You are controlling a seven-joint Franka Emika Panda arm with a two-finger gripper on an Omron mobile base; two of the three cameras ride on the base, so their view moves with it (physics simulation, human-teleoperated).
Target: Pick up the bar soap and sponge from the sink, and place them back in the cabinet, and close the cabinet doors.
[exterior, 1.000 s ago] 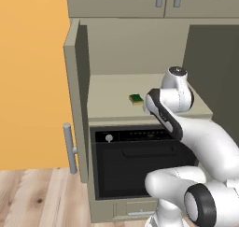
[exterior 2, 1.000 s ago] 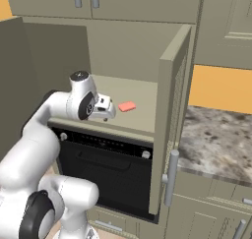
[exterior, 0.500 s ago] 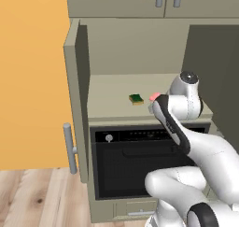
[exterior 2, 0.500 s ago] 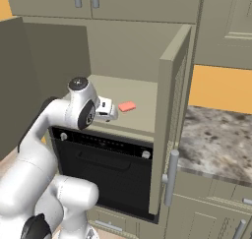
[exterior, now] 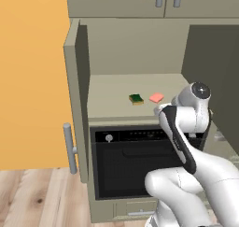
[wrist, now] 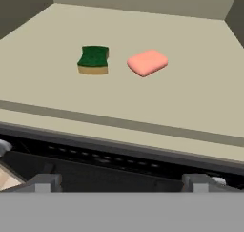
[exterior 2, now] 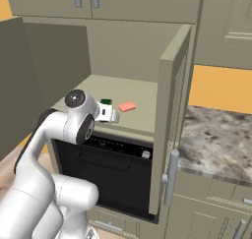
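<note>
- The gripper (wrist: 121,182) hangs empty with its jaws spread wide, just outside the front edge of the shelf (wrist: 190,102); the two finger tips (wrist: 45,182) rise at the bottom of the hand view, over the dark oven (exterior: 130,163) top below the shelf.
- From the right base view the gripper (exterior 2: 109,113) sits at the shelf's front edge, in front of the sponge (exterior 2: 106,102), not touching it.
- The sponge (wrist: 93,59) lies flat on the shelf, green face up with the yellow layer along its near side, about midway between front and back edges.
- The soap (wrist: 147,62) lies flat just beside the sponge, on its right in the hand view, with a clear gap between them.
- In the left base view the sponge (exterior: 136,98) and the soap (exterior: 157,97) rest side by side near the middle of the shelf, the arm's wrist just to their right.
- Both cabinet doors stand open: the left door (exterior: 77,100) swung out with its steel handle (exterior: 69,147) low on the outer face, the right door (exterior 2: 170,120) likewise out, its handle (exterior 2: 171,176) near its lower part.
- The cabinet (exterior: 135,48) sits above the oven; shorter doors (exterior 2: 103,2) close the space above it.
- A speckled counter (exterior 2: 214,142) runs to the right of the cabinet.
</note>
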